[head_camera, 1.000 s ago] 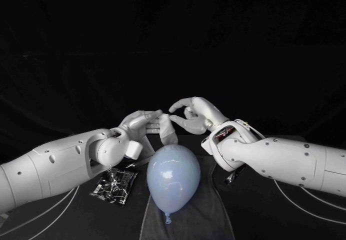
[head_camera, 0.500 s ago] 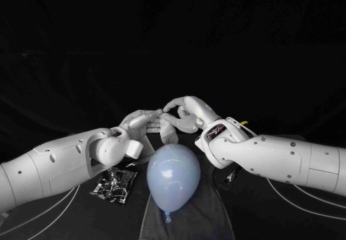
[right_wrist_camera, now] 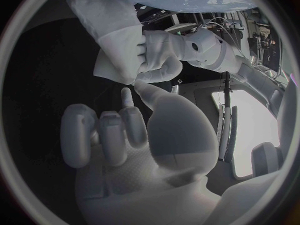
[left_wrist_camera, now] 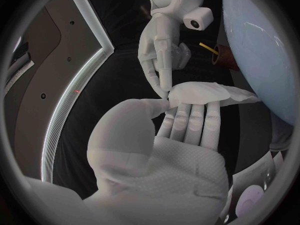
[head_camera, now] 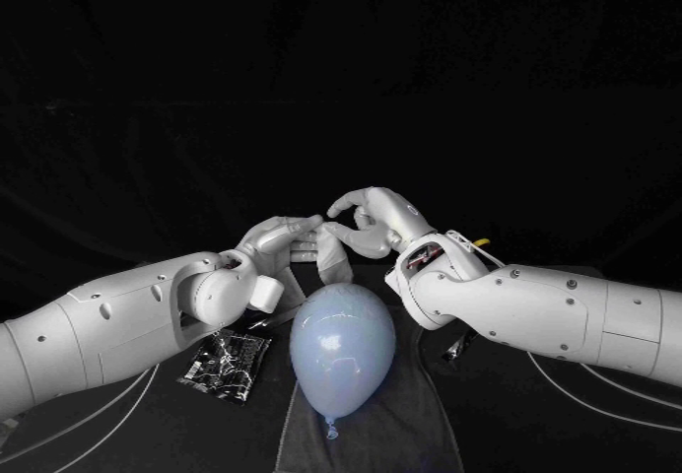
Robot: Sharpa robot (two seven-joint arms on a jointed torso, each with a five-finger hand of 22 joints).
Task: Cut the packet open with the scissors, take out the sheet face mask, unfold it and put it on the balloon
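- Two hands meet above the black worktop (head_camera: 526,443), just past the far end of the balloon (head_camera: 341,345), with the mask (head_camera: 331,258) between them.
- Left hand (head_camera: 289,241): clamped on the mask, which is pinched between the thumb and the flat, outstretched fingers (left_wrist_camera: 187,117), as the left wrist view shows.
- Mask: white and folded into a narrow strip. In the head view it hangs from the left hand's grip down toward the balloon's upper tip.
- Right hand (head_camera: 373,222): the thumb tip touches the mask's edge right beside the left thumb, the index fingertip is just clear of it, and the other fingers are curled in. Whether this hand actually grips the sheet cannot be told.
- Balloon: pale blue and inflated. It lies lengthwise on a dark cloth (head_camera: 391,434) at the worktop's centre, with its knot pointing toward the robot.
- Packet (head_camera: 225,367): dark and glossy. It lies flat on the worktop just beside the balloon, on the robot's left under the left forearm, and neither hand touches it.
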